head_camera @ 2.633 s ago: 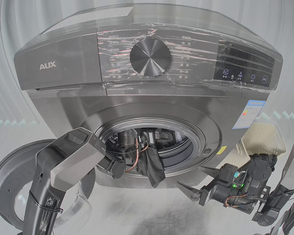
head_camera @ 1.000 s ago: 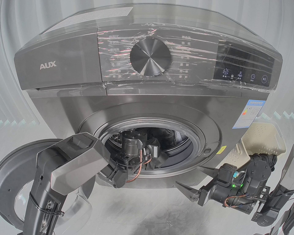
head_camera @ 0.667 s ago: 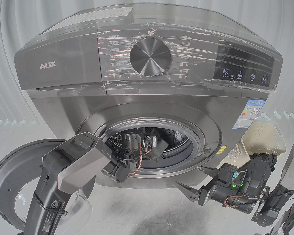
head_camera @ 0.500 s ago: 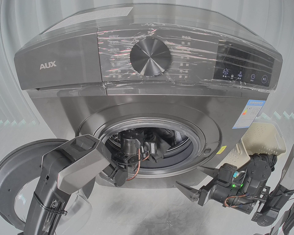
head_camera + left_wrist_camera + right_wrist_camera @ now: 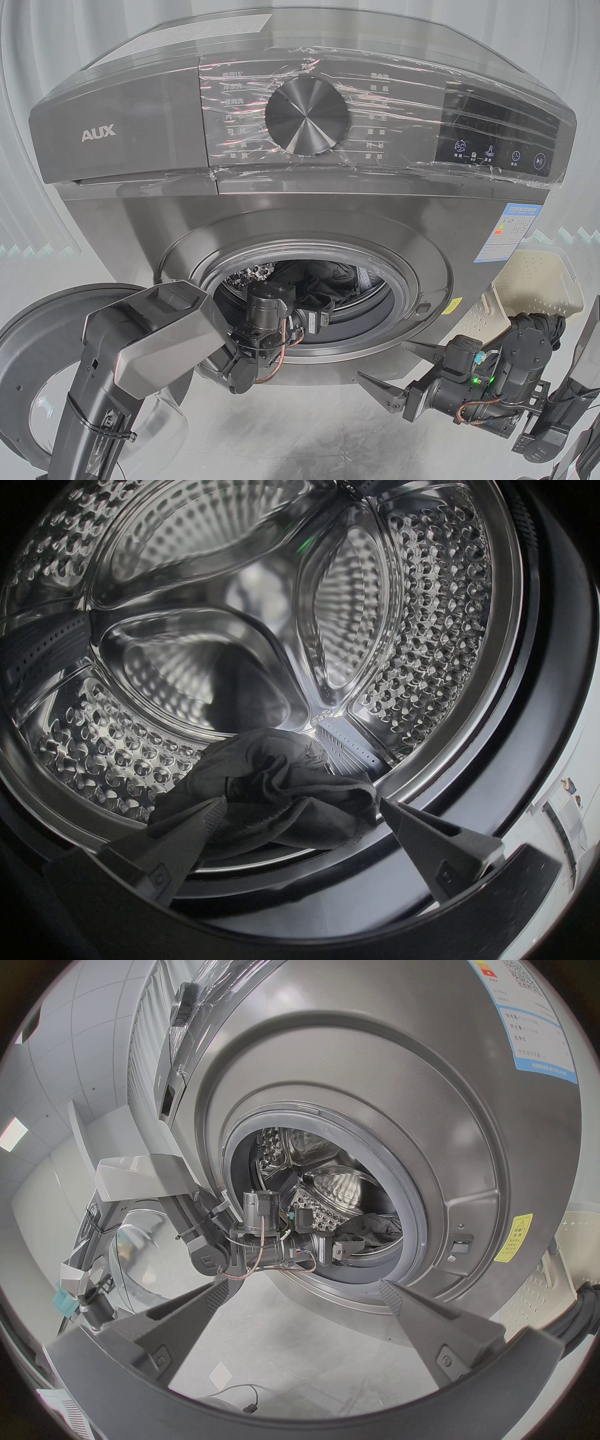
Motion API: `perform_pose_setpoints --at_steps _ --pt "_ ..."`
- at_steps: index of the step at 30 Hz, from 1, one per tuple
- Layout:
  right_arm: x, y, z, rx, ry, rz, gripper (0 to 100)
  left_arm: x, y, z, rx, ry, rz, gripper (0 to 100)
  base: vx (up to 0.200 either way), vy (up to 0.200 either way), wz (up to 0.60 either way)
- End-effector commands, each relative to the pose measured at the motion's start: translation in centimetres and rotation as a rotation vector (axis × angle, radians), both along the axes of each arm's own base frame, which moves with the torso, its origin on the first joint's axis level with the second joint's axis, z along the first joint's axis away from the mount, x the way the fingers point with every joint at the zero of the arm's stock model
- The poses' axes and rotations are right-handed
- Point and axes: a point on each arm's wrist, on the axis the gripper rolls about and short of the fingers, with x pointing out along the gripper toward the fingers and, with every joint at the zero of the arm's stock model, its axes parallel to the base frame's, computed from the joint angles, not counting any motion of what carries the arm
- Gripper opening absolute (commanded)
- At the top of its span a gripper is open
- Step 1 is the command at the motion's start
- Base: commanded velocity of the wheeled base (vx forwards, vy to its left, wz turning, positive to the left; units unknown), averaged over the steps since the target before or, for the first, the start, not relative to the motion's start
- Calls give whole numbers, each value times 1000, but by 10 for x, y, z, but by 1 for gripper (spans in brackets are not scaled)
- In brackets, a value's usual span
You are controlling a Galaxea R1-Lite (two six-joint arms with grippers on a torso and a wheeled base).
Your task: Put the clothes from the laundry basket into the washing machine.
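Black garment (image 5: 275, 792), silver dimpled drum (image 5: 431, 605)

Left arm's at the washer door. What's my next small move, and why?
Probably draw the left gripper back from the drum mouth: its fingers are open, and the dark garment lies loose inside the rim, unheld.

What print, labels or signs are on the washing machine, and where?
Brand logo: washing machine, upper-left front panel.
Program names around the dial: too small to read.
Touch-panel icons: symbols, captions too small.
Blue energy label: print too small.
Yellow warning sticker: too small.
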Motion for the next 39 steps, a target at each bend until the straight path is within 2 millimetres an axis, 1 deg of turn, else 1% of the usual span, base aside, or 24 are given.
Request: perform_pose_setpoints --at_steps 1,4,7,9,14,16,17,19,21,26,31,33,34,39 --pt "0 0 -1 -3 2 0 100 1 -1 -5 3 6 -1 100 0 0 0" --pt "0 1 -2 -5 5 2 100 4 -3 -6 -1 -2 2 100 0 0 0" --pt "1 1 -3 -9 9 0 100 12 -5 -10 -11 -23 14 100 0 0 0" --pt "1 1 -3 -8 8 0 100 14 -6 -11 -13 -26 16 100 0 0 0" --pt "1 1 -3 -7 9 0 100 21 -8 -22 -1 -33 19 100 0 0 0" --pt "1 1 -3 -7 9 0 100 24 -8 -24 -4 -37 21 100 0 0 0" --pt "1 1 -3 -7 9 0 100 24 -8 -23 -4 -40 21 0 0 0 0" --pt "1 1 -3 -7 9 0 100 25 -10 -22 -2 -46 20 0 0 0 0" --pt "1 1 -3 -8 10 0 100 28 -13 -16 -19 -70 20 0 0 0 0" --pt "1 1 -3 -8 10 0 100 49 -19 -3 -73 -166 95 0 0 0 0" --pt "1 1 -3 -8 10 0 100 67 -16 7 -119 -233 139 0 0 0 0" --pt "1 1 -3 -7 9 0 100 67 -17 7 -122 -239 141 0 0 0 0" --pt "1 1 -3 -7 9 0 100 74 -16 10 -140 -267 155 0 0 0 0" --pt "1 1 -3 -7 9 0 100 77 -18 13 -157 -291 160 0 0 0 0"
